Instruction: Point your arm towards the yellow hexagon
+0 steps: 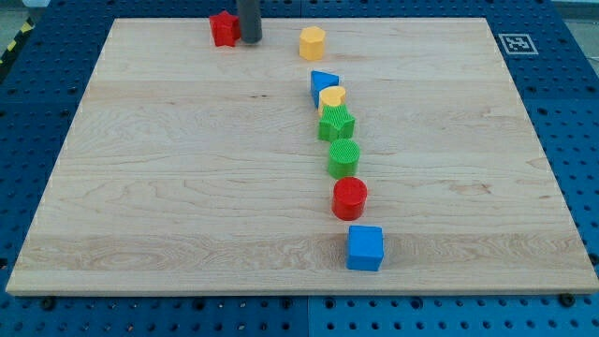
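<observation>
The yellow hexagon (313,42) stands near the view's top, a little right of centre. My tip (249,40) is at the top of the board, to the left of the yellow hexagon with a gap between them. A red star-shaped block (224,28) sits right against the tip's left side.
A line of blocks runs down the board's middle: a blue triangle (324,85), a yellow heart (332,98), a green star (336,124), a green cylinder (343,157), a red cylinder (350,197) and a blue cube (365,247). The wooden board (168,187) lies on a blue pegboard.
</observation>
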`<state>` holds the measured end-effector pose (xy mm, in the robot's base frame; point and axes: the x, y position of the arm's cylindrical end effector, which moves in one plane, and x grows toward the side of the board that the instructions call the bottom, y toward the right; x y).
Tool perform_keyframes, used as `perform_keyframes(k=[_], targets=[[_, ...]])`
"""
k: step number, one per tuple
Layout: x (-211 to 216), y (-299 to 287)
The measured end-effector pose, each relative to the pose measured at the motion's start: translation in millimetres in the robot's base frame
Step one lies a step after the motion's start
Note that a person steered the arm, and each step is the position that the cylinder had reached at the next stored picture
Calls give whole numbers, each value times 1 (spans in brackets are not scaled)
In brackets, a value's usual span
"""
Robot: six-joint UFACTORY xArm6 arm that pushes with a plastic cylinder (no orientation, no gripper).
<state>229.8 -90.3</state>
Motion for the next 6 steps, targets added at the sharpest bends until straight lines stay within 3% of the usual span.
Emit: perform_keyframes(k=[2, 3, 4, 6], targets=[[-3, -69], [-2, -75], [20, -28], [50, 135]])
